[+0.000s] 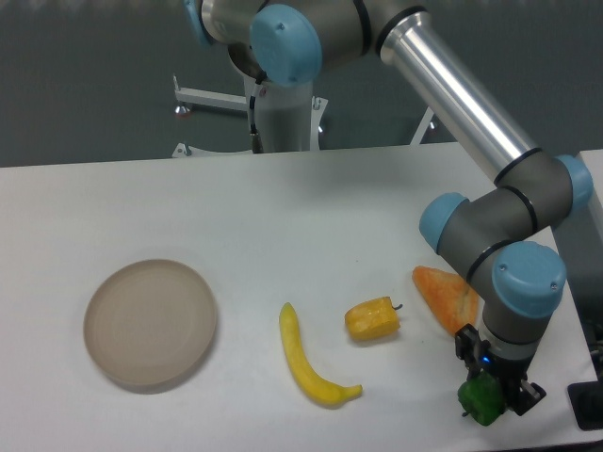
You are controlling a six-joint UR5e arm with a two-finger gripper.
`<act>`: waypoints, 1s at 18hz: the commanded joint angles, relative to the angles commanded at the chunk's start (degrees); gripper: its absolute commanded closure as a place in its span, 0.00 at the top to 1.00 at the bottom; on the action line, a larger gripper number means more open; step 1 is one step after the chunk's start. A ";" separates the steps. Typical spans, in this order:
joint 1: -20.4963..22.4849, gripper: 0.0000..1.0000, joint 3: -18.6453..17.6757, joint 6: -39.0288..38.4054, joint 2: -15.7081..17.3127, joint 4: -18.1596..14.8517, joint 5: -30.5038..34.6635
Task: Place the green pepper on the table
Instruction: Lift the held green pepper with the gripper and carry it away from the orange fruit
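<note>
Gripper clamped around green pepper, low over table.

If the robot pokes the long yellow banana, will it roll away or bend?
The banana probably won't roll far: it lies flat on the table and its curve would likely make it spin or slide instead. It looks like smooth, molded plastic, so it probably stays stiff and might be a bit slippery.

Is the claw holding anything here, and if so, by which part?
Yes: the claw grips the green pepper from above, by its upper part, near the table's front right edge.
</note>
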 joint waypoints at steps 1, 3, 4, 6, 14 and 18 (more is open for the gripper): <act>-0.35 0.40 -0.88 -0.88 0.79 0.00 0.00; -0.71 0.40 -2.81 -1.24 2.46 -0.79 -0.09; -1.40 0.40 -3.69 -1.33 3.34 -0.97 -0.17; -2.02 0.40 -4.75 -2.20 5.27 -2.80 -0.61; -3.26 0.40 -14.66 -3.88 15.64 -7.82 -6.49; -3.08 0.39 -22.93 -2.56 21.27 -7.56 -7.29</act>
